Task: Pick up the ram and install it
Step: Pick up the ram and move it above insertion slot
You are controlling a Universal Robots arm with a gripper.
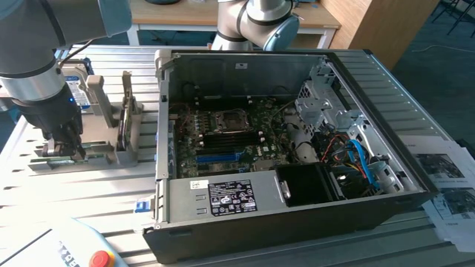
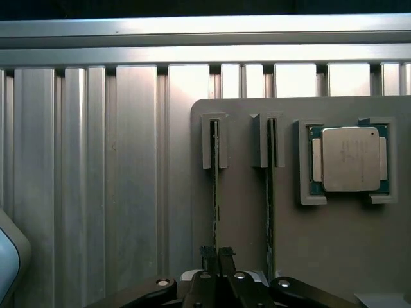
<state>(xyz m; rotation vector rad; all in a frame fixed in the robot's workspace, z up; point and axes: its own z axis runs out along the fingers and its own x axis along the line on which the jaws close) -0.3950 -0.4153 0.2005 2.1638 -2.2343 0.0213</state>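
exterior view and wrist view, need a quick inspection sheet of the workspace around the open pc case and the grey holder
surface: ribbed metal table, with the grey holder lying on it
job's things: ram on edge in a holder slot; open pc case with motherboard exposed
clutter: second stick in the neighbouring slot, processor in its pocket, hard drive, papers, pendant with red button
grippers: gripper shut on the ram's middle
cables: blue cable and red wires inside the case, at the exterior view's right
surroundings: second robot arm, wooden desk behind
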